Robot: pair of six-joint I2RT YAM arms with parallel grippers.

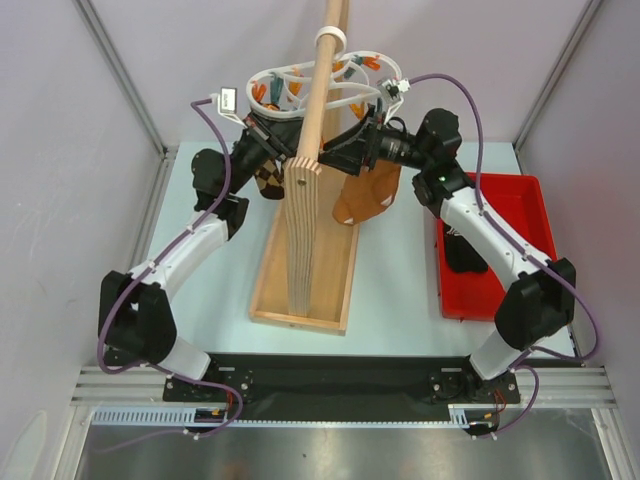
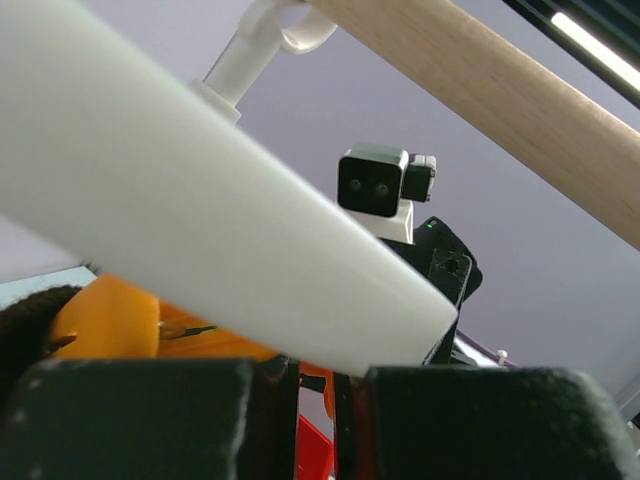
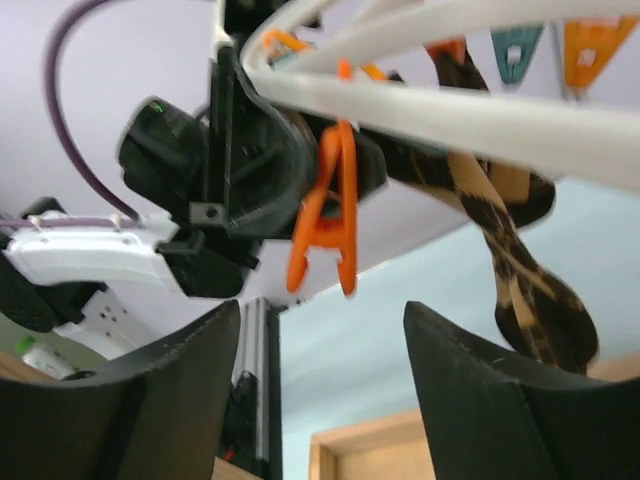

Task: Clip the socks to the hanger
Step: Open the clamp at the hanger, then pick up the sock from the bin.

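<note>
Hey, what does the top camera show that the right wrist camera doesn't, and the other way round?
Only the top view: the red bin holding a black sock, and the tan sock. Only the right wrist view: a close-up from between the right end effector's open fingers, with an orange peg dangling above the gap. Both: the white hanger and the argyle sock.

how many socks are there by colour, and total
dark brown-black argyle fabric sock, hanging left of the pole: 1
plain tan-brown fabric sock, hanging right of the pole: 1
black fabric sock, lying in the red plastic bin: 1
total: 3
</note>
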